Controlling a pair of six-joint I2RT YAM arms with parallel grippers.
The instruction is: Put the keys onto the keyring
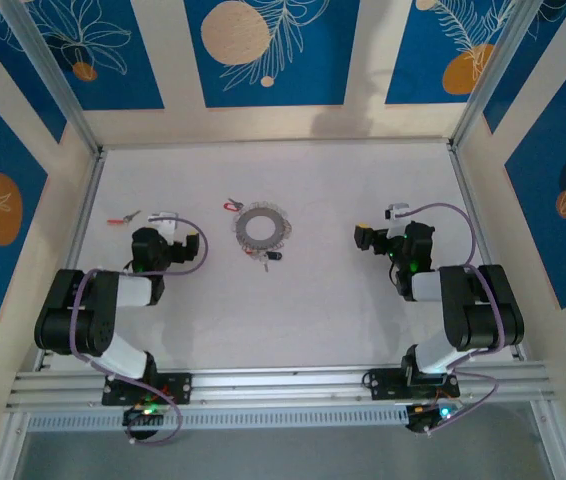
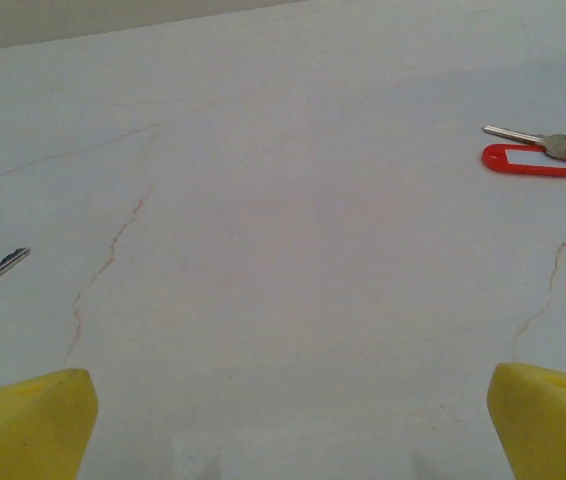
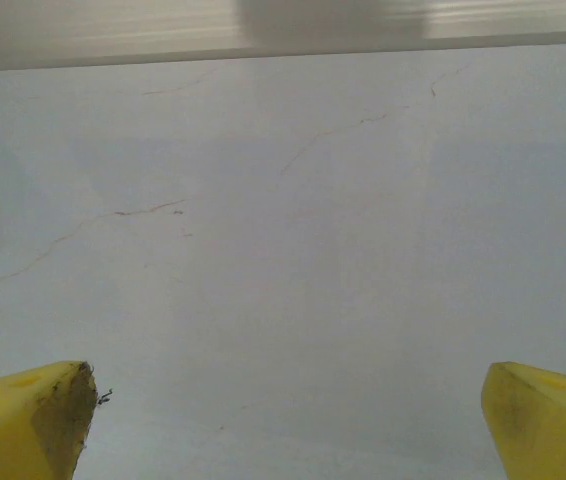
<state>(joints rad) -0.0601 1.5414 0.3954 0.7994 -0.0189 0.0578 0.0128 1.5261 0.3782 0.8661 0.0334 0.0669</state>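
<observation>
— Midway between the worktop's (image 1: 343, 300) left and right edges, nearer the far edge, lies the keyring (image 1: 261, 228).
— And the keys (image 1: 231, 205)?
— One, red-headed, lies just off the ring's far-left side; a second key (image 1: 121, 217) lies close to the left edge.
— The hands?
— The left hand (image 2: 288, 400) gapes wide, holding nothing. The right hand (image 3: 288, 390) too, yellow fingertips (image 3: 33, 415) far apart over bare worktop.

Top camera looks down over the whole white flat surface (image 1: 343, 310); wrist cameras skim that surface closely, seemingly facing away.
</observation>
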